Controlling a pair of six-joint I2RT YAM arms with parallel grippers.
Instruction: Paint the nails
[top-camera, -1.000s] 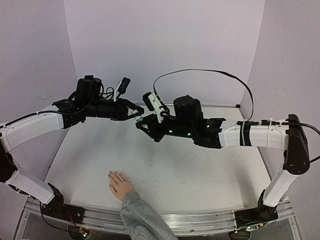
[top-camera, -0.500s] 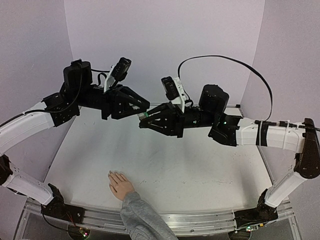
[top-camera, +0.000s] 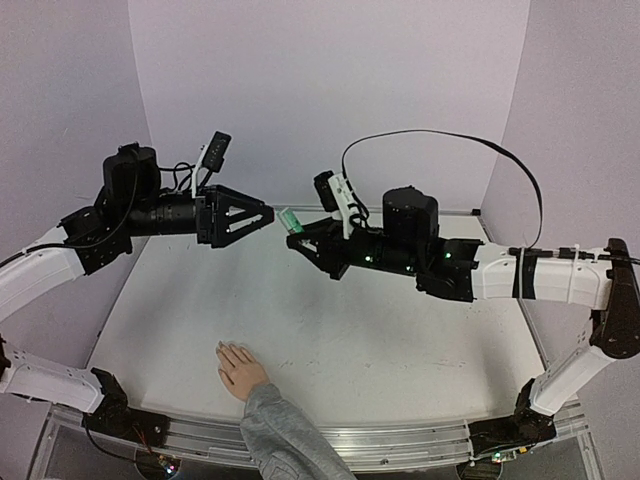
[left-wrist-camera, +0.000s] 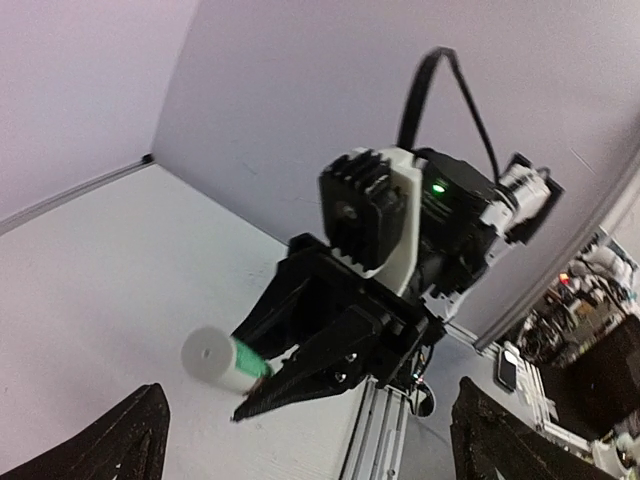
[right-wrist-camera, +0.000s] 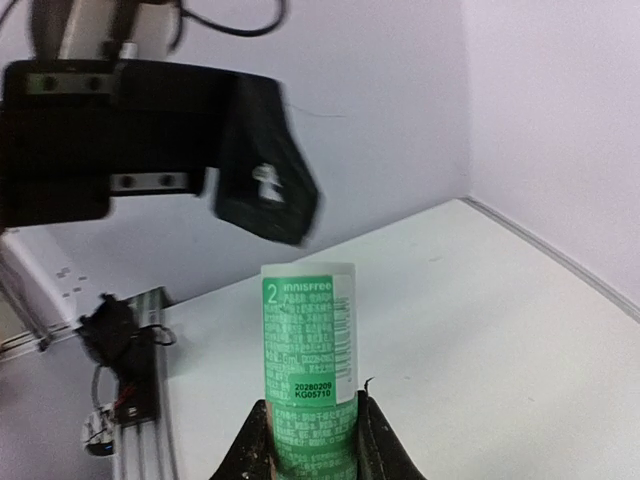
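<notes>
Near the front edge of the white table (top-camera: 420, 340), left of centre, we see a small flesh-coloured mannequin hand (top-camera: 240, 368) lying flat, fingers together and pointing toward the upper left, its wrist in a grey knit sleeve (top-camera: 285, 435). The nails (top-camera: 223, 348) are tiny pale tips, too small for us to read any colour on them. Well above the hand and apart from it hangs the left gripper (top-camera: 266, 214). Its jaws are spread wide and hold nothing, and its own camera shows one finger at each lower corner. Just to its right, across a clear gap, is a small cylindrical bottle (top-camera: 290, 218) with a green printed label and a white end. It is pinched at its base by the right gripper (right-wrist-camera: 308, 440), whose fingers (right-wrist-camera: 372, 440) press on both sides. A second ago the left gripper met the bottle's end; since then it has spread and drawn back to the left. We find the right gripper's hold unchanged, and the mannequin hand has not moved.
</notes>
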